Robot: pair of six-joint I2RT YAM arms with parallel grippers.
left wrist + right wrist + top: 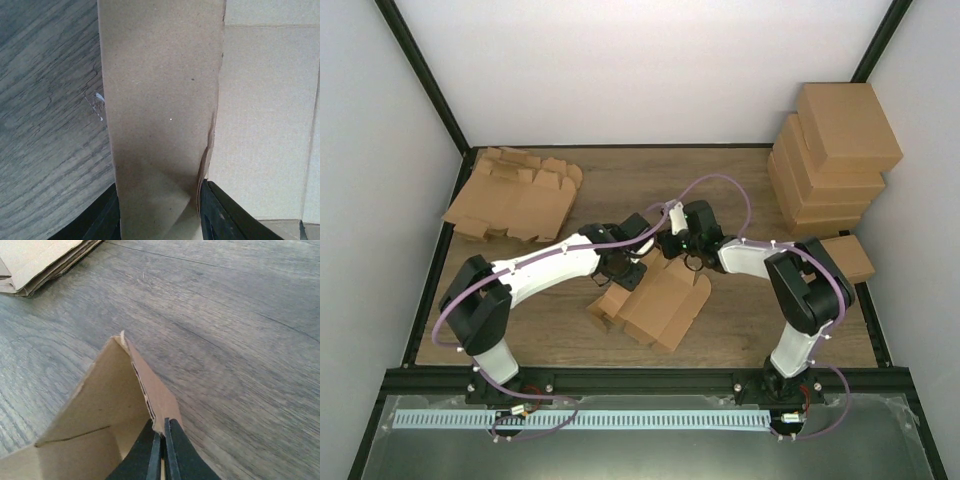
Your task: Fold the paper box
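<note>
Mid-table, a little toward the near edge, between the two arms: box (655, 305), part-folded. Brown card, some panels raised, the rest lying low; exact shape hard to tell from above.

At the left pincer (160, 200): part-way open, one finger on each long edge of an upright strip (160, 100) of the box's card, both touching. Reads as a hold across the strip's width. Wood of the table (45, 125) to one side, another card panel on the other.

At the right pincer (161, 432): pinched tight on the thin edge of a flap (145, 385), card clamped between the fingers. Flap up in a peak, a folded-in panel just beside it, bare table behind.

At the far left corner: pile of flat blanks (515, 195). At the far right corner: stack of finished boxes (835, 150), with a lone small box (850, 258) just in front of it by the right edge. All well apart from the work.

Step in hand, by judgement: raising and tucking the walls, roughly midway; body partly up, closure not yet made. Left as anchor, right as the folding side.

Next move, likely: swing the pinched flap over along its crease and into the body, keeping the strip steady on the left. Calls for a push along the score line rather than a pull; otherwise a risk of tearing the thin edge or dragging the whole box across the table. Release only once seated.
</note>
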